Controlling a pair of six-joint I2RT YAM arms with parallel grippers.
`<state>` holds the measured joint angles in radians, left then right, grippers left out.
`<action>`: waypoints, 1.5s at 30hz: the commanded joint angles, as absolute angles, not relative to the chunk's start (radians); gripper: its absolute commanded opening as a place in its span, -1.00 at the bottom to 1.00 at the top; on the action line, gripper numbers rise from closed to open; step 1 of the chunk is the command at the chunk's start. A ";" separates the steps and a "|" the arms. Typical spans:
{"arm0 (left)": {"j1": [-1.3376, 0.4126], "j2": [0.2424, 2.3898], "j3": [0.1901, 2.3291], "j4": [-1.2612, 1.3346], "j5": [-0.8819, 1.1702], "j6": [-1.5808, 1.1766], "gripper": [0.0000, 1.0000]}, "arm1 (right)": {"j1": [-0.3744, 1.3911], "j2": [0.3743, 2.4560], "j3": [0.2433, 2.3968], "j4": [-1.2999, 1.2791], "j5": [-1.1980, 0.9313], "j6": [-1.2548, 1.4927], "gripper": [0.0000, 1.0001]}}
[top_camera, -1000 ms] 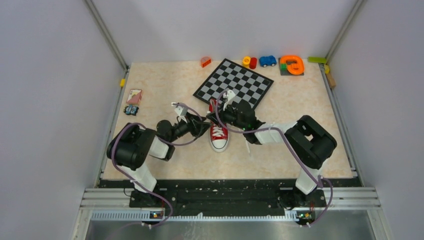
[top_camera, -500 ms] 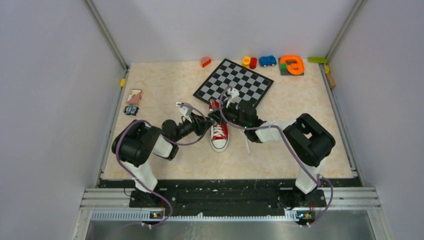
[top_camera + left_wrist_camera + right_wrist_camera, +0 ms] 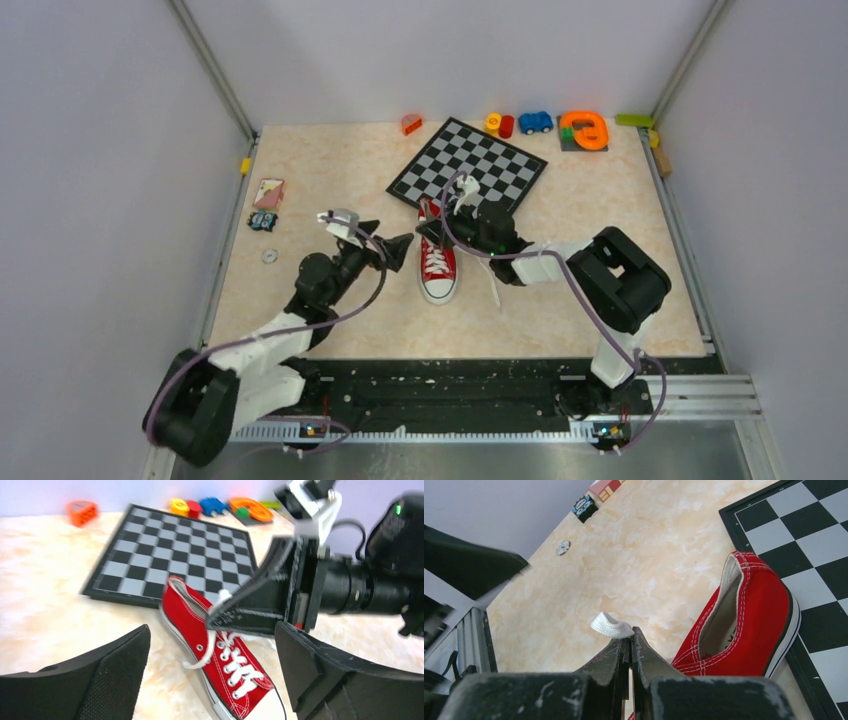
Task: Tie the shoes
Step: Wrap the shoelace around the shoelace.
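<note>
Jaws of your right gripper [image 3: 630, 632] pinch the white lace [image 3: 611, 625] tip; on your left gripper [image 3: 385, 238] they stand spread, empty, just left of the shoe [image 3: 438, 270], lying toe toward you on the desk [image 3: 320, 180].

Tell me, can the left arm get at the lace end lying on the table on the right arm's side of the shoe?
Probably not directly. The open left tool stands across the shoe, and the lace lies close by the right arm; the right tool is shut on a lace piece.
</note>
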<state>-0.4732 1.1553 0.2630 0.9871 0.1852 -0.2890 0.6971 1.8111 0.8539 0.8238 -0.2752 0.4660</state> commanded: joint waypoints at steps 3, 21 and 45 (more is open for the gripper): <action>-0.472 0.867 0.308 0.420 -0.337 -0.502 0.97 | 0.689 1.804 0.870 0.898 -0.294 0.484 -1.00; -0.761 1.175 0.298 0.771 -0.411 -0.252 0.85 | 0.686 1.817 0.916 0.798 -0.290 0.491 -1.00; -0.827 1.484 0.388 1.153 -0.443 -0.143 0.29 | 0.684 1.812 0.946 0.751 -0.321 0.529 -1.00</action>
